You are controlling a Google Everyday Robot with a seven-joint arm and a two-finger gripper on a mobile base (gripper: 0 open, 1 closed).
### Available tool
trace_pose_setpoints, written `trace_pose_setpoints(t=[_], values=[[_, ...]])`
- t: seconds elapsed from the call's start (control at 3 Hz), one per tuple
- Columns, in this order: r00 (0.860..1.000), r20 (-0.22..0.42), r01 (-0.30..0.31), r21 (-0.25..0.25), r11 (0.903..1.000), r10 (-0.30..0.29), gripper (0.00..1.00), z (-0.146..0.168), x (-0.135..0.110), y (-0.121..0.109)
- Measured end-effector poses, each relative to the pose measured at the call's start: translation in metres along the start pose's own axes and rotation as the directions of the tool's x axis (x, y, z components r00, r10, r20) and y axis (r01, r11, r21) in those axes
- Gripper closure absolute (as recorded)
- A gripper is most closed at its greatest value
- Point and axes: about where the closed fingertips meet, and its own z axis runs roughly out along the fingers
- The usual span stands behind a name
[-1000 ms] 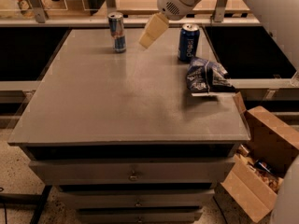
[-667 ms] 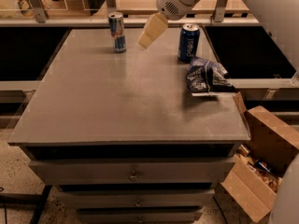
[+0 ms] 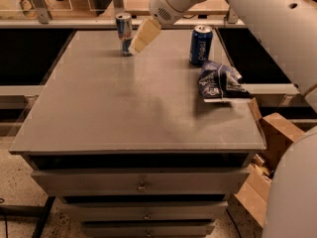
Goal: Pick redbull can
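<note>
The redbull can (image 3: pixel 123 31) stands upright near the far left edge of the grey table (image 3: pixel 124 108). It is slim, blue and silver, with a silver top. My gripper (image 3: pixel 142 37) hangs from the white arm just right of the can, its cream-coloured fingers (image 3: pixel 145 34) pointing down-left and overlapping the can's lower right side in the camera view. I cannot tell whether they touch the can.
A wider dark blue Pepsi can (image 3: pixel 200 44) stands at the far right of the table. A crumpled blue chip bag (image 3: pixel 218 81) lies near the right edge. Cardboard boxes (image 3: pixel 270 148) sit on the floor at right. Drawers (image 3: pixel 141 185) are below the tabletop.
My gripper has moved left, from midway between the two cans to right beside the redbull can. The cans and bag have not moved.
</note>
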Motion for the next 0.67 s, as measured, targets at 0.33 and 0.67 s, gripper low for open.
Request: trace_pose_setpoints(t=[0.33, 0.67], values=[[0.999, 0.017, -0.038, 0.019, 0.9991, 0.038, 0.00, 0.042, -0.009, -0.007], [0.991, 0.036, -0.131, 0.060, 0.9896, 0.129, 0.00, 0.068, -0.009, -0.018]])
